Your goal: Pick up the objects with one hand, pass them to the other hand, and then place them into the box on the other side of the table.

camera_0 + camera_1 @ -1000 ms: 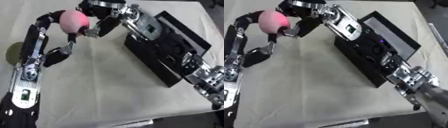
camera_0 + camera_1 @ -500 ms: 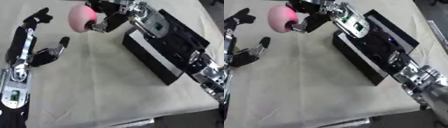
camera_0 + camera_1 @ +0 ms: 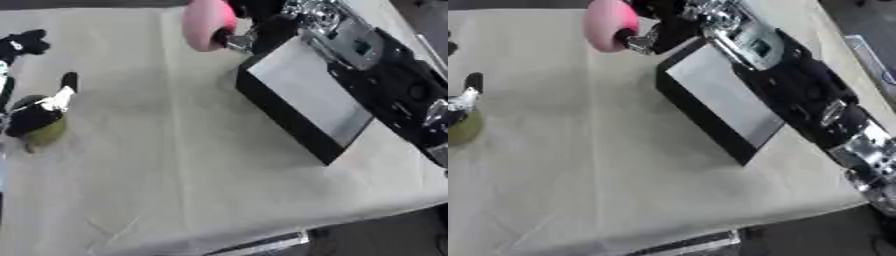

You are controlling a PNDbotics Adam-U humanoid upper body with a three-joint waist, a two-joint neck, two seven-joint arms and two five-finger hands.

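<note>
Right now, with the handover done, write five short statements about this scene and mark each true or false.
1. The right robot hand holds the pink object. True.
2. The pink object already lies inside the black box. False: it is held at the box's far corner, not yet in it.
3. The left robot hand grips the pink object. False: it is far off at the left edge.
4. A green object lies by the left robot hand. True.
5. The box stands on the table's left side. False: it is on the right.
</note>
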